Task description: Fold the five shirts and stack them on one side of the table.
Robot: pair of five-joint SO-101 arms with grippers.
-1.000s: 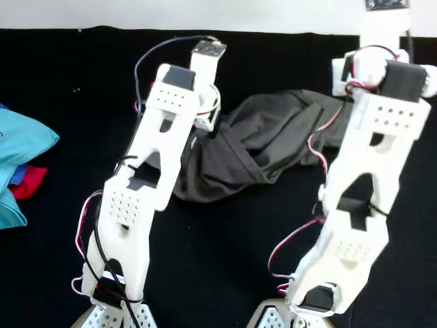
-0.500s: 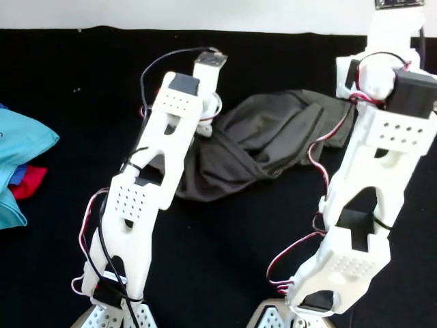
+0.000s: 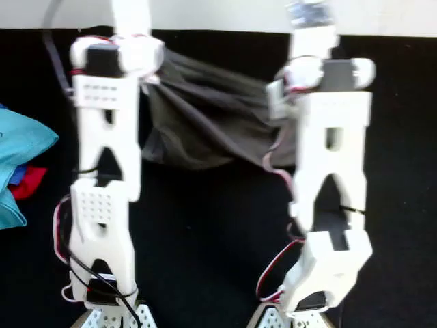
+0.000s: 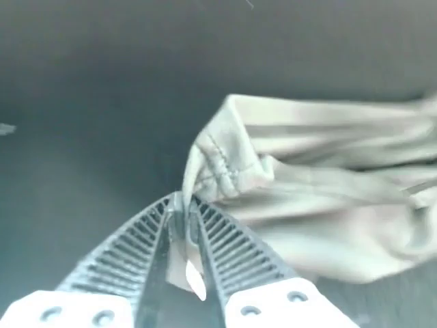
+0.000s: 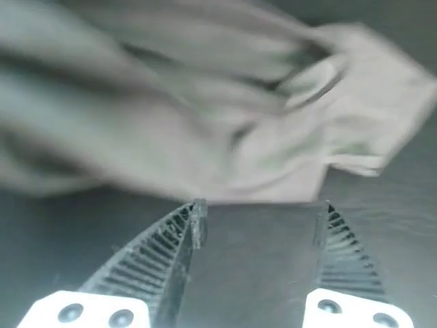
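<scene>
A dark grey shirt [image 3: 205,116] hangs from the raised left arm above the black table [image 3: 218,239]. In the left wrist view my left gripper [image 4: 183,201] is shut on a stitched hem of the grey shirt [image 4: 328,184], and the cloth trails away from the fingertips. My right gripper [image 5: 261,208] stands open, its fingers wide apart with nothing between them. The grey shirt [image 5: 205,123] lies blurred just past its tips. In the high view the shirt's right end sits beside the right arm's wrist.
A pile of shirts lies at the table's left edge: a teal shirt [image 3: 20,150] on top, a blue one [image 3: 17,171] and a red one [image 3: 27,181] showing beneath. A pale wall runs behind the table's far edge.
Both arms have swung upright and the left one has risen. The grey shirt, crumpled on the table before, is now pulled up by the left one alone.
</scene>
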